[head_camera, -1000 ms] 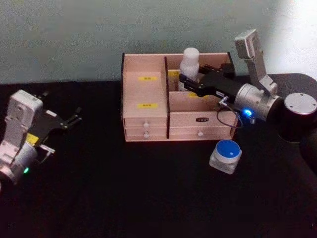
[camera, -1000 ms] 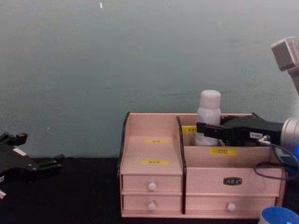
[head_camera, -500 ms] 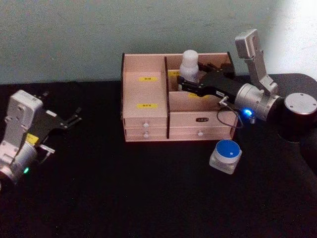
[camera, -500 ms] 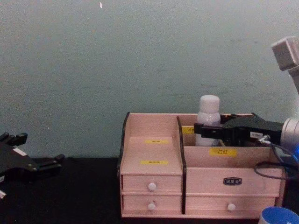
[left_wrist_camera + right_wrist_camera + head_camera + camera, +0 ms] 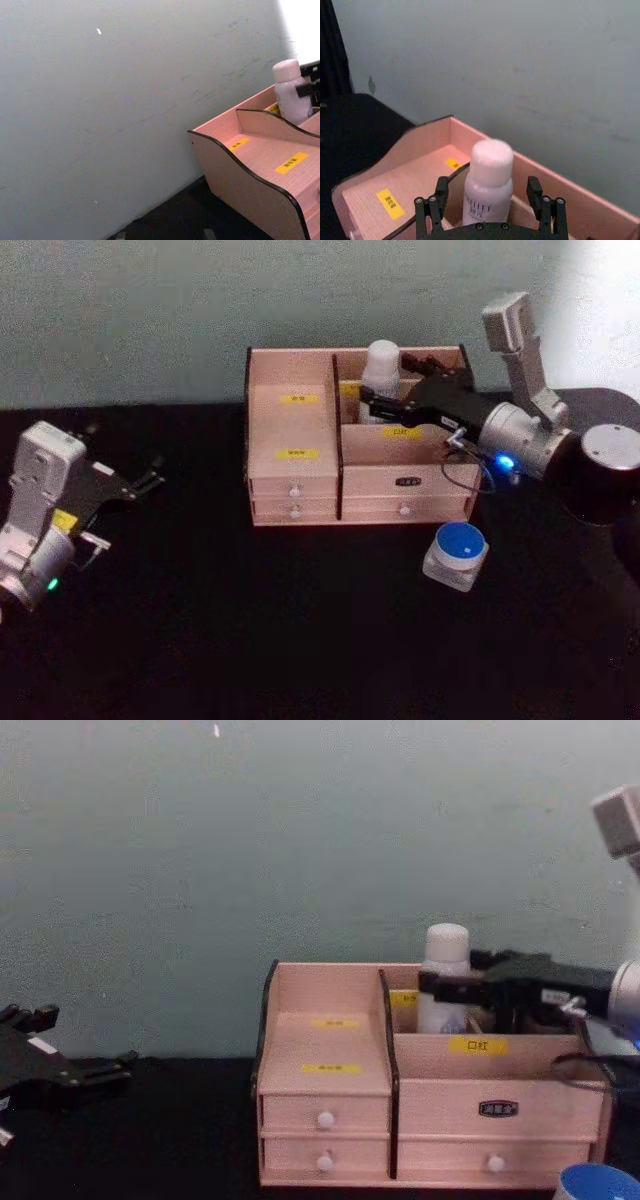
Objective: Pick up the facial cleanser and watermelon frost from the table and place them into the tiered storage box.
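Status: facial cleanser (image 5: 490,160) stands upright in the rear right compartment of the tiered storage box (image 5: 290,425), just behind the low divider with the yellow label. First item judged placed.

Right hand (image 5: 383,382) is at the bottle, reaching in over the right side of the box. In the right wrist view its fingers (image 5: 441,196) sit apart on either side of the bottle with a gap showing on both sides, so I read the hand as released, not clamped.

Remaining: watermelon frost (image 5: 455,553) is on the surface (image 5: 250,630), near the front right corner of the box, blue lid up, untouched. I put the task at roughly half done.

Left hand (image 5: 150,472) is parked far left over the surface, fingers apart, holding nothing, well apart from the box.

Obstructions, as I judge them:
- Bottle cap rises above the box rim; the right hand must back out without clipping it and tipping the bottle.
- The divider and rear wall sit close around the bottle.
- Path down to the jar looks open; the box front is the nearest thing to it.
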Controlling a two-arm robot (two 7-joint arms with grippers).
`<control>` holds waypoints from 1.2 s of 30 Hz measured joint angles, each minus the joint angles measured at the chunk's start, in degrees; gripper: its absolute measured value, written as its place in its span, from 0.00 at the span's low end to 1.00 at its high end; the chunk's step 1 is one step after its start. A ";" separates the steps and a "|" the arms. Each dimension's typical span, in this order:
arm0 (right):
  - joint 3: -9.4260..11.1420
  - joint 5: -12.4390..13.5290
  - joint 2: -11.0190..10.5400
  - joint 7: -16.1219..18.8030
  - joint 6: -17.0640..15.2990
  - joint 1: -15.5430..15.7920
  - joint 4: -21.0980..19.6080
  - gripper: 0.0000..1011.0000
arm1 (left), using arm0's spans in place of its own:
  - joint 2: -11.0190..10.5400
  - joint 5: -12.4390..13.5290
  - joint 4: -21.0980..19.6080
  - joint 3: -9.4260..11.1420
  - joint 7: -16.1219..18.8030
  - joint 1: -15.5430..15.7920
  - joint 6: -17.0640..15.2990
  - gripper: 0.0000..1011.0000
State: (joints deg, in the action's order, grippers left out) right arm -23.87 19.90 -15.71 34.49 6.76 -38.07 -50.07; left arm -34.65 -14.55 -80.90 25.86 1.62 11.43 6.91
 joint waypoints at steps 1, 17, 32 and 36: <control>0.00 0.00 0.00 0.00 0.00 0.00 0.00 0.99 | 0.00 0.00 0.00 0.00 0.00 0.00 0.00 0.99; 4.31 4.21 -9.16 -1.24 -5.41 12.27 -21.68 0.99 | 0.00 0.00 0.00 0.00 0.00 0.01 0.00 0.99; 7.57 10.65 -20.52 -1.81 -13.19 26.63 -39.70 0.99 | 0.00 0.00 0.00 0.00 0.00 0.00 0.00 0.99; 8.05 12.67 -22.52 -2.16 -15.58 29.79 -42.54 0.99 | 0.00 0.00 0.00 0.00 0.00 0.00 0.00 0.99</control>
State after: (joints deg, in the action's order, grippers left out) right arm -15.82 32.57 -38.23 32.33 -8.82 -8.28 -92.61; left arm -34.65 -14.55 -80.90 25.86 1.62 11.43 6.91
